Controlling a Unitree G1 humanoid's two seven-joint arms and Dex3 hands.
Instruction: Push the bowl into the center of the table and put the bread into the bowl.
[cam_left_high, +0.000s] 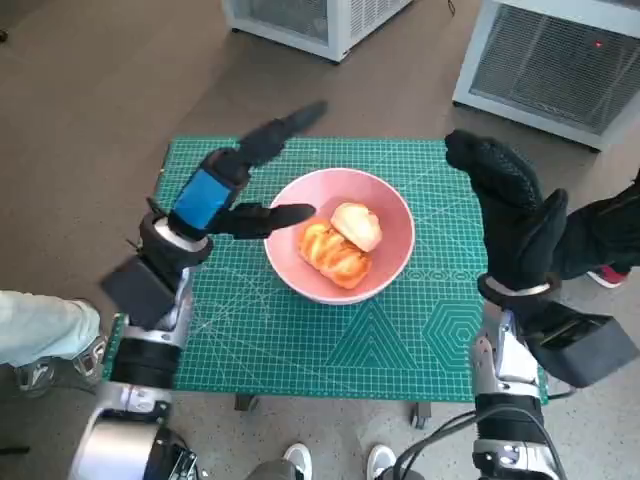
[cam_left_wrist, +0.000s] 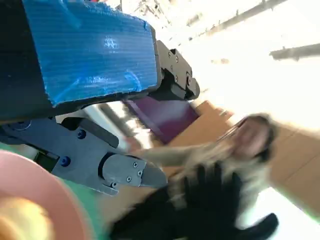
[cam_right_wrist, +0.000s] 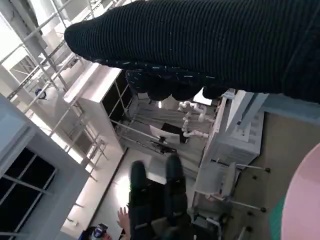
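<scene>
**Head view: bread lying in the bowl, both hands held open beside it**

Head view footage is showing the pink bowl being carried by the green cutting mat that covers the small table, roughly at the mat's middle. Two pieces of bread are being held inside the bowl, a pale round one lying against a glazed golden one.

The left hand is being held just beside the bowl's left rim, its fingers spread wide and nothing gripped; one finger is pointing toward the rim, another is being raised toward the far edge of the mat. The right hand is being kept above the mat's right edge, apart from the bowl, fingers extended and nothing held.

Part of the bowl's rim is being caught blurred in the left wrist view, with the gloved right hand beyond it. A person's shoes are being shown at the near table edge.
</scene>
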